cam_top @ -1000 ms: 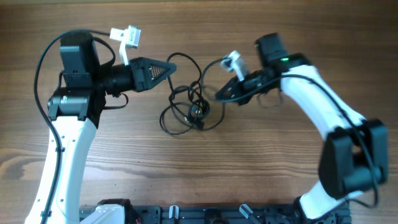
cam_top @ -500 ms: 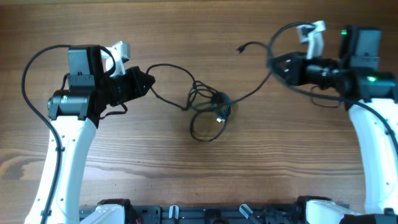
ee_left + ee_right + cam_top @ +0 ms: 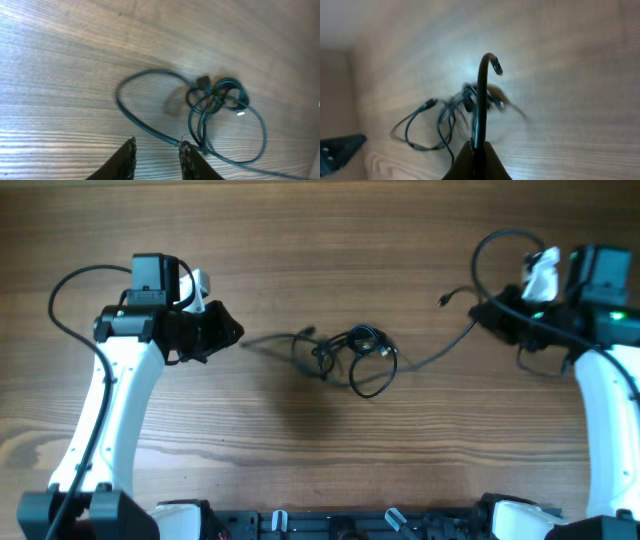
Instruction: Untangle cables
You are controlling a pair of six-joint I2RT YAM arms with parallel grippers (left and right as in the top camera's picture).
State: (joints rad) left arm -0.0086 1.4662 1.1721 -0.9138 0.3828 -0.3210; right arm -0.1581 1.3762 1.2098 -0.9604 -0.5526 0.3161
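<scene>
The cables [image 3: 355, 352] lie in a loose black tangle at the middle of the wooden table. One strand runs right from the tangle to my right gripper [image 3: 488, 316], which is shut on it. Its plug end [image 3: 443, 300] sticks out free beyond the jaws. In the right wrist view the held cable [image 3: 480, 105] rises from my shut gripper [image 3: 479, 146], with the tangle [image 3: 455, 107] behind. My left gripper [image 3: 232, 333] is open and empty, left of a loose strand. In the left wrist view its gripper [image 3: 158, 145] has the jaws apart, just short of the looped cables [image 3: 217, 97].
Thick black arm wires [image 3: 492, 248] loop above the left arm [image 3: 62, 290] and the right arm. A black rail [image 3: 330, 525] runs along the table's front edge. Bare wood table [image 3: 320, 450] surrounds the tangle.
My left gripper has let go of its strand, which has sprung back toward the tangle. My right gripper has pulled its cable further right and up, and the tangle has slid right.
</scene>
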